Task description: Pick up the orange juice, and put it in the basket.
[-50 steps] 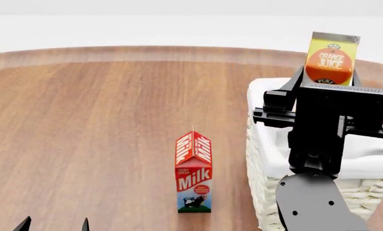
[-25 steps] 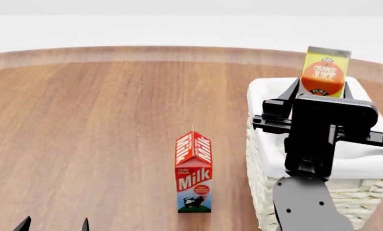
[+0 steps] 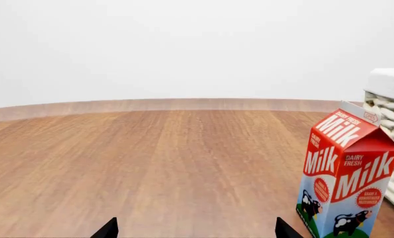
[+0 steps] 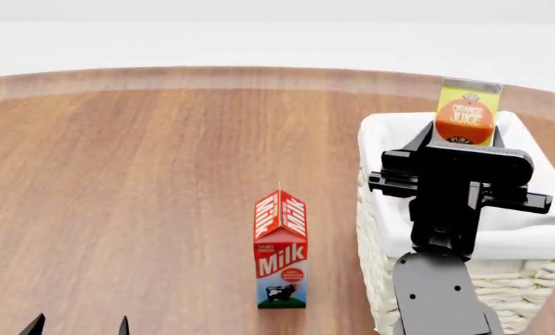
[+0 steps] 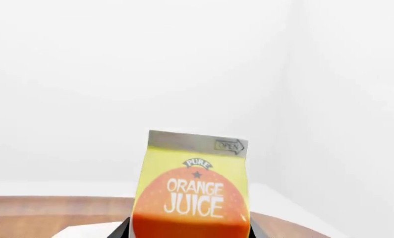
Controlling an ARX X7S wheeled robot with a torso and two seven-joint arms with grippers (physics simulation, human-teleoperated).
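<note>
The orange juice is a yellow-orange gable-top carton held upright in my right gripper, which is shut on its lower part. It hangs over the cream wicker basket at the right of the table, its bottom hidden behind the gripper. In the right wrist view the carton fills the lower middle between the dark fingers. My left gripper is open and empty, low at the near left; its fingertips show at the head view's bottom edge.
A red-and-white Milk carton stands upright on the wooden table, just left of the basket; it also shows in the left wrist view beside the basket's wall.
My right gripper has moved down with the orange juice, lowering it toward the inside of the basket. The left arm and the Milk carton have not moved.
</note>
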